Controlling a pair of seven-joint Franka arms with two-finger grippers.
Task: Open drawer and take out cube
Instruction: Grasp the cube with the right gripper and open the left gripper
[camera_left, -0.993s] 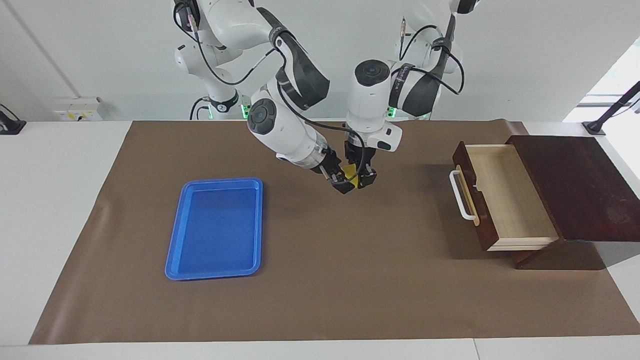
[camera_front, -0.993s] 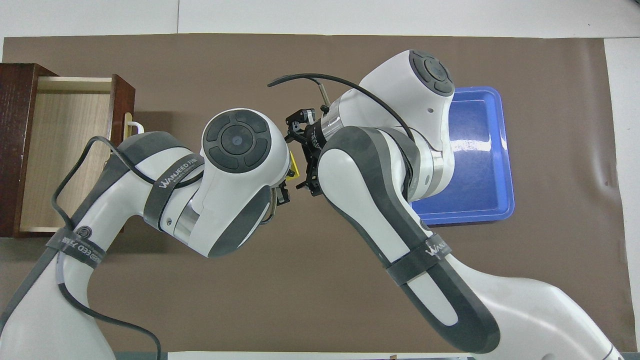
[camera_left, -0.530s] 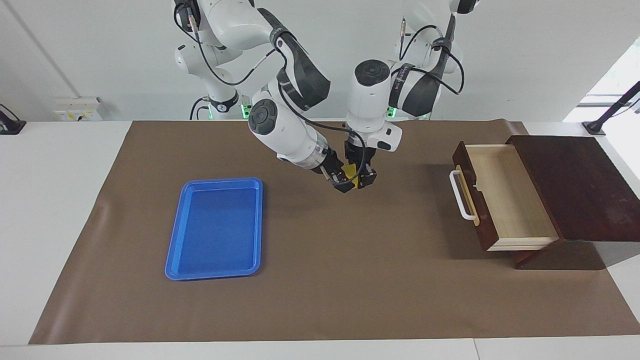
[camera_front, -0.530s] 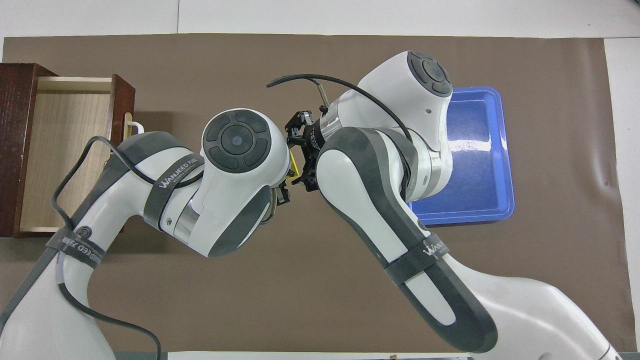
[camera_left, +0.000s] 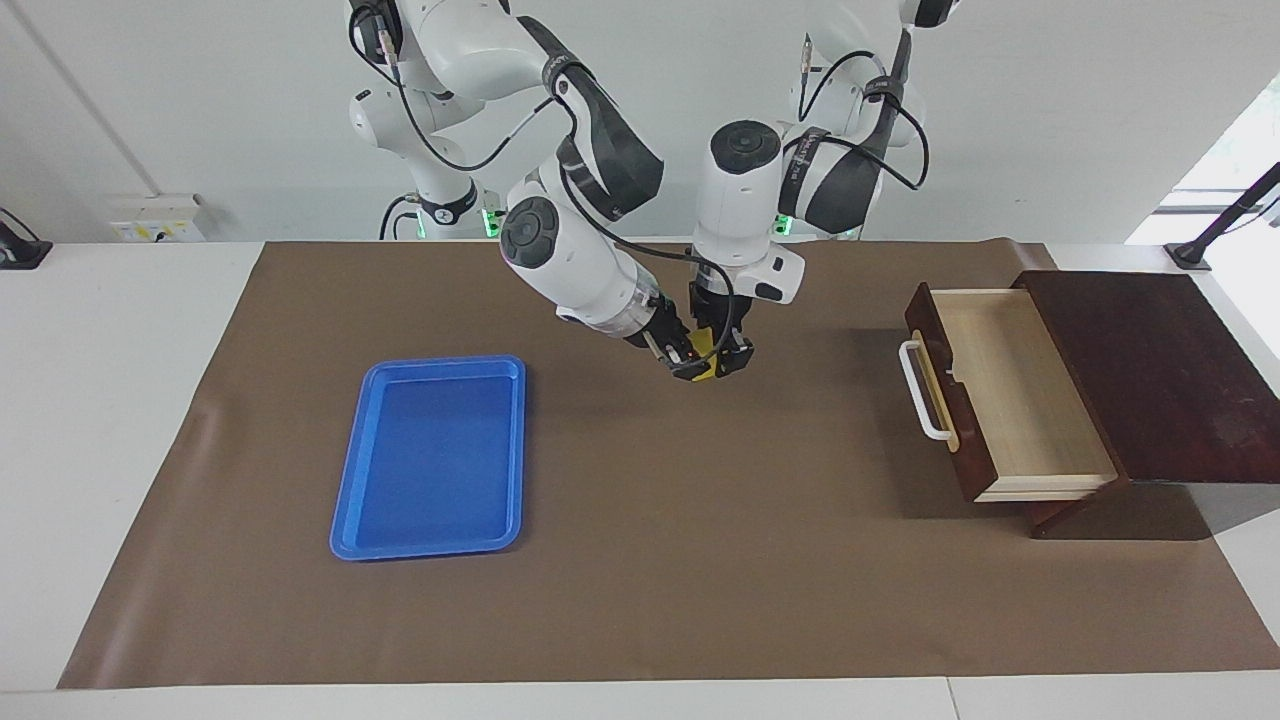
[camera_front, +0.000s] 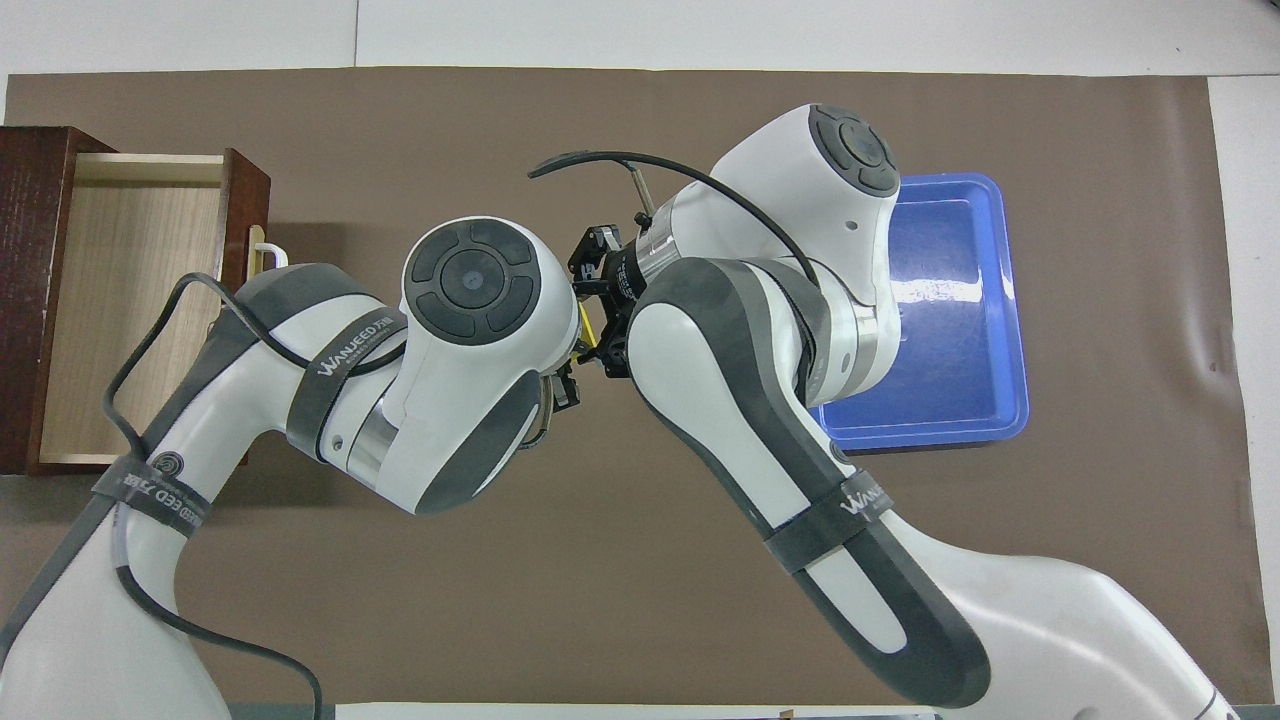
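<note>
Drawer (camera_left: 1005, 395), dark brown wood with white bar handle, stands open and empty. Left gripper (camera_left: 722, 362) clamps the small yellow cube (camera_left: 706, 345) above the mat; right gripper's grip cannot be told. Blue plastic tray (camera_left: 345, 500) empty.

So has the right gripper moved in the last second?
Yes. The right gripper has closed in on the yellow cube at the left gripper, away from the blue tray.
</note>
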